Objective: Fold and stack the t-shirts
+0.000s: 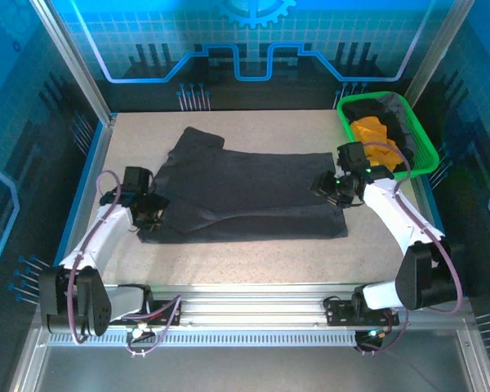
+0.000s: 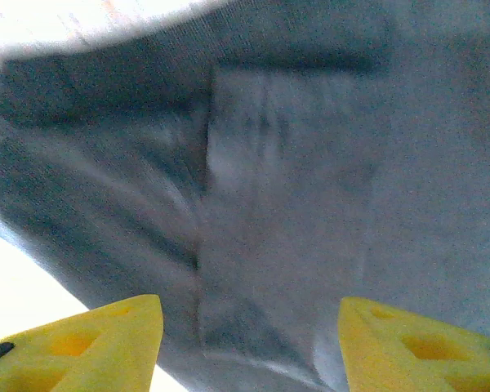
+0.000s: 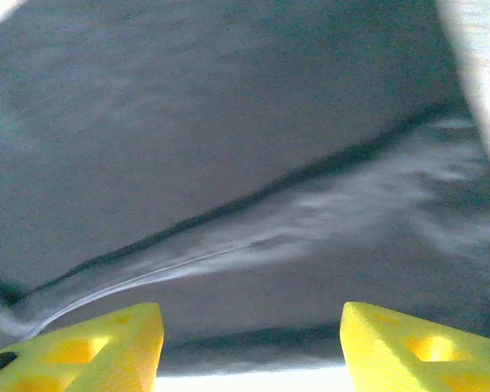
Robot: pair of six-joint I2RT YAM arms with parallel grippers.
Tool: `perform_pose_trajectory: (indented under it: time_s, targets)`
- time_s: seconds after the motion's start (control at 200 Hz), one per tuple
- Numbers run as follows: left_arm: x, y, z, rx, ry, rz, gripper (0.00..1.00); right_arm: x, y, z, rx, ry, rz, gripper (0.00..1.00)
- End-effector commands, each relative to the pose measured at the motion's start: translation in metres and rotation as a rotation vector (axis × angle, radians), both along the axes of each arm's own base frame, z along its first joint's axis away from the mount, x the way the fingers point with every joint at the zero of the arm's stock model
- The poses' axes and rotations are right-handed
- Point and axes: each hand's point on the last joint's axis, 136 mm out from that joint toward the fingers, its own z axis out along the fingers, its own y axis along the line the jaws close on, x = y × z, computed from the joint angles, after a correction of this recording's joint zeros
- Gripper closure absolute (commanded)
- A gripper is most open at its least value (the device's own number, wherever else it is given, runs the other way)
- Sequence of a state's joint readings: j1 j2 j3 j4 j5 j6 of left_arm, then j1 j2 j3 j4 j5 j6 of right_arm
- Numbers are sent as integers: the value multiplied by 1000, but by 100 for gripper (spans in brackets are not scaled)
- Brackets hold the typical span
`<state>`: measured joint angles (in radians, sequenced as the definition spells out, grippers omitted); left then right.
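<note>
Table (image 1: 253,261): speckled beige top, takes up the centre of the top view.

Charcoal t-shirt (image 1: 245,192): lies across mid-frame, partly folded into a wide band. One flap sticks up toward the upper left. The lower edge runs nearly straight from left to right.

Green basket (image 1: 429,155): upper right of the frame, at the table's far corner. Inside it are the orange t-shirt (image 1: 376,135), crumpled, and the other dark t-shirt (image 1: 384,110) bunched behind it toward the top.

Left gripper (image 1: 151,214): at the shirt's lower-left corner. In the left wrist view (image 2: 251,300) the yellow fingers (image 2: 90,343) stand wide apart, grey fabric close beneath, nothing pinched.

Right gripper (image 1: 331,189): at the shirt's right edge, mid-frame. In the right wrist view (image 3: 251,305) the fingers (image 3: 425,343) are equally spread. The folded layers lie below and nothing is held.
</note>
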<state>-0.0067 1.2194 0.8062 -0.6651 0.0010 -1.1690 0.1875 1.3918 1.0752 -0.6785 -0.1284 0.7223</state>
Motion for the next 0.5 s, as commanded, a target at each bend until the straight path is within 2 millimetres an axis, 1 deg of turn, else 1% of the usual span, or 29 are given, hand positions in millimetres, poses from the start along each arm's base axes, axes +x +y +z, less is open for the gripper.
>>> perform_pose_trajectory:
  time_s: [0.0,0.08,0.175,0.245,0.32,0.495]
  targets:
    - [-3,-42,-22,-192,54,117,41,9,65,19,183,-93,224,40]
    - [1,-58,-32,-230,74,128,42,10,85,20,204,-95,275,39]
    - [2,-66,-41,-223,119,112,43,11,96,17,223,-76,292,40]
    - [0,-68,-49,-213,151,107,46,13,99,16,234,-72,295,40]
    - [-5,-66,-55,-191,188,115,50,14,99,16,232,-74,295,40]
    - [-6,-65,-60,-185,200,128,56,13,96,14,221,-64,290,41]
